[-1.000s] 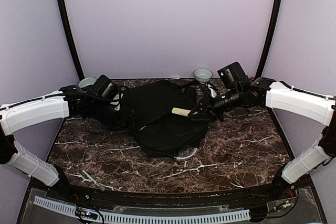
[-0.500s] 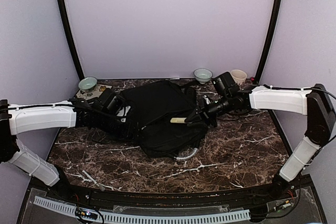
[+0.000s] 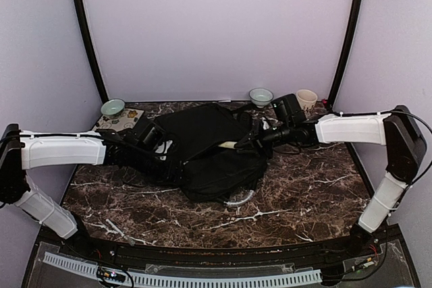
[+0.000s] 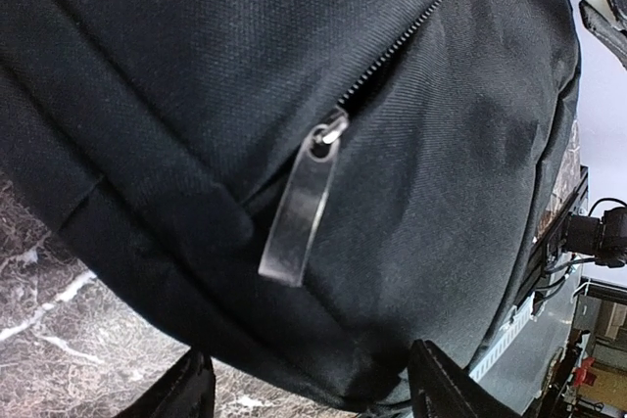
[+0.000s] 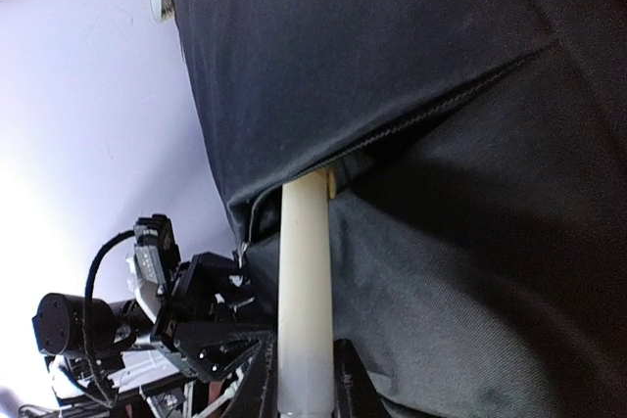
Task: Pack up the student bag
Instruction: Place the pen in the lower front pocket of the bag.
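On the middle of the marble table (image 3: 304, 193), the student bag (image 3: 209, 146) is lying flat with its main zip opening (image 5: 392, 134) parted, so I am judging the packing as under way but not finished. My right gripper (image 5: 302, 379) is clamping a cream stick (image 5: 304, 281) between its fingers, and I am holding the stick with its far end tucked under the edge of the flap while most of its length is showing outside. My left gripper (image 4: 313, 359) is hovering at the bag's near-left edge with its fingers spread apart, gripping nothing that I can make out, the grey zipper pull (image 4: 299, 212) hanging just ahead of them. Getting the stick fully inside and zipping the bag are, I am judging, what is left.
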